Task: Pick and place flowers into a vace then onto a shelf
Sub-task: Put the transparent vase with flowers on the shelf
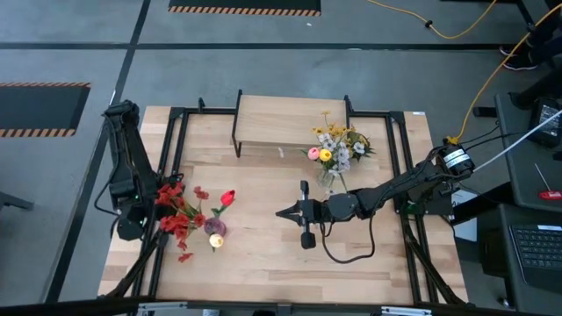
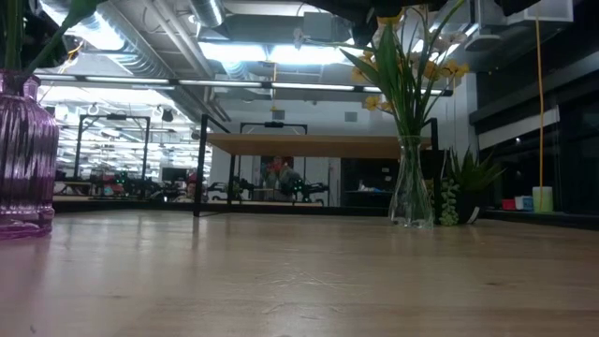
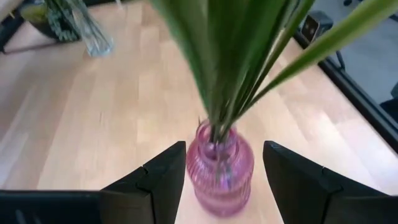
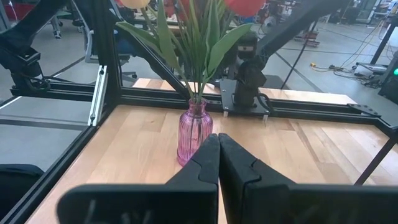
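Left gripper [image 3: 221,180]: released, fingers short of the pink vase [image 3: 219,169], no contact seen.
Right gripper [image 1: 283,212]: clenched, empty, mid-table.
Flowers [image 1: 184,213]: red stems in the pink vase, near-left of table.
Shelf [image 1: 291,120]: far centre, bare; clear vase [image 1: 330,175] just in front.
Risk: uneven squeeze likely tips the top-heavy vase.
Risk: leaves block the wrist view.
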Tool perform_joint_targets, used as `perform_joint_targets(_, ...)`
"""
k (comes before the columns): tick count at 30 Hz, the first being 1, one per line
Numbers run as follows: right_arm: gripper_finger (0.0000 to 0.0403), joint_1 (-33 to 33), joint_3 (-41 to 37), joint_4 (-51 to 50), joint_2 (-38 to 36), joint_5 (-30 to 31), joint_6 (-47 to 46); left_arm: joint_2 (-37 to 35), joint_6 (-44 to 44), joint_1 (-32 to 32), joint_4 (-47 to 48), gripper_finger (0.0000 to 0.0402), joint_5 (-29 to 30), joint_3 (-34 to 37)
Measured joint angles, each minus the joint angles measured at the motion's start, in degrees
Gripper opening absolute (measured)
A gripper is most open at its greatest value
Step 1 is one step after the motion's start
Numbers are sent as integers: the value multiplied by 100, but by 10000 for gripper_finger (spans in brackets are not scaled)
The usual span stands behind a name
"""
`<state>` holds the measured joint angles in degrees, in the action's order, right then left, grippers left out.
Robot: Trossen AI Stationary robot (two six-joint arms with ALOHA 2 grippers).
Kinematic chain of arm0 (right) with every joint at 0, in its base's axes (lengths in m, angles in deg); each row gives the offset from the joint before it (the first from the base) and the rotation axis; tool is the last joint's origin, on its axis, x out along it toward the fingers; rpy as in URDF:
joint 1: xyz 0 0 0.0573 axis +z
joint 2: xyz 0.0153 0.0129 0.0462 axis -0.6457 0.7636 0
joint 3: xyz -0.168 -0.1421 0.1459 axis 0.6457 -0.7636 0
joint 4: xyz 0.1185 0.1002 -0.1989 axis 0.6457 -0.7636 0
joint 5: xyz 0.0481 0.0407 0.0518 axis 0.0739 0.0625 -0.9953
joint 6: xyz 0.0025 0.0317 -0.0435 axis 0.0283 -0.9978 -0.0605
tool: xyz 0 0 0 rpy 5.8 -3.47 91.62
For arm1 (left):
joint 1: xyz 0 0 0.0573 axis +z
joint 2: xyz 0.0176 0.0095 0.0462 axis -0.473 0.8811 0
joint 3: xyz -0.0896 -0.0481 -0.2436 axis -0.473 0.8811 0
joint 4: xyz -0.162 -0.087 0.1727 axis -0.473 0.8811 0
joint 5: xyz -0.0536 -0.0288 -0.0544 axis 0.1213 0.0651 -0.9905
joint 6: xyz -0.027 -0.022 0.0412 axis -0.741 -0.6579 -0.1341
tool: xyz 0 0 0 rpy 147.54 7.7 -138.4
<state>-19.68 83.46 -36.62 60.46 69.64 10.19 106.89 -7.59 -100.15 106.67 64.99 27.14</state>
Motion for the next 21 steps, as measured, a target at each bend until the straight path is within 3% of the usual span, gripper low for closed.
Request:
perform_joint_targets(11, 2, 0, 0, 0, 0, 0, 7, -108, -1609, 2, 1242, 207, -778, 0)
perform_joint_targets(21, 2, 2, 0, -1, 0, -2, 44, -106, -2189, 2, 2055, 207, 396, 0)
